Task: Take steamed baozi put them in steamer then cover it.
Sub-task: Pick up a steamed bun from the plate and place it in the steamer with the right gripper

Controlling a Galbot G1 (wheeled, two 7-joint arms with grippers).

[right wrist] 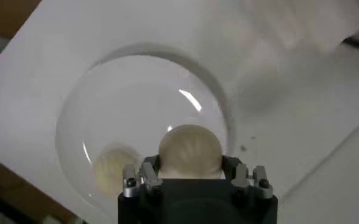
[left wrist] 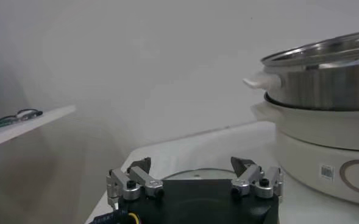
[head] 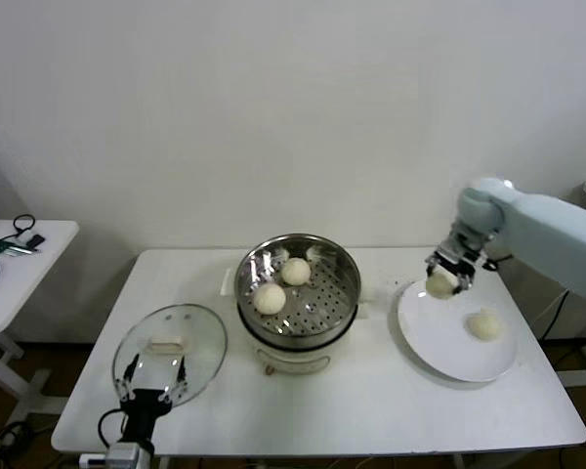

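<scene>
The steel steamer (head: 342,283) on its cream pot base stands mid-table and holds two steamed baozi (head: 271,298) (head: 295,271). My right gripper (head: 445,277) hangs just above the left rim of a white plate (head: 439,347), shut on a third baozi (right wrist: 189,149). A fourth baozi (head: 484,324) lies on that plate, seen in the right wrist view too as a baozi (right wrist: 108,170) to the left of the held one. The glass cover (head: 205,337) with its cream handle lies flat on the table at the front left. My left gripper (head: 152,389) rests open at the cover's near edge, nothing between its fingers.
The steamer (left wrist: 325,79) fills the right side of the left wrist view, well apart from my left gripper (left wrist: 194,176). A small side table (head: 24,254) with cables stands to the left. The table's front edge runs close to the left gripper.
</scene>
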